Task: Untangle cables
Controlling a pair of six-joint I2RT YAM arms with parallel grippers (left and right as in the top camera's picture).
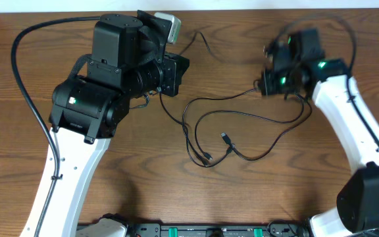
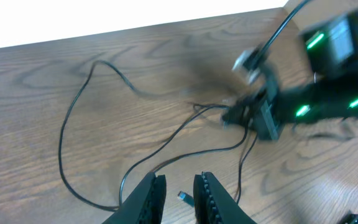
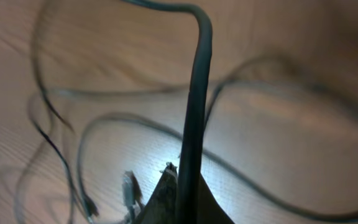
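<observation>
Thin black cables (image 1: 242,116) lie in overlapping loops on the wooden table between the arms, with small plug ends (image 1: 224,138) near the middle. My right gripper (image 1: 266,84) is at the right end of the tangle. In the right wrist view it (image 3: 182,173) is shut on a black cable (image 3: 196,93) that rises out of its fingertips. My left gripper (image 1: 176,69) hovers at the left side of the loops. In the left wrist view it (image 2: 179,186) stands narrowly open with nothing between its fingers. A plug end (image 2: 186,198) lies on the table beyond them.
One cable strand (image 1: 202,41) runs toward the table's far edge. The thick arm cable (image 1: 22,72) curves along the left side. The arm bases (image 1: 196,230) line the front edge.
</observation>
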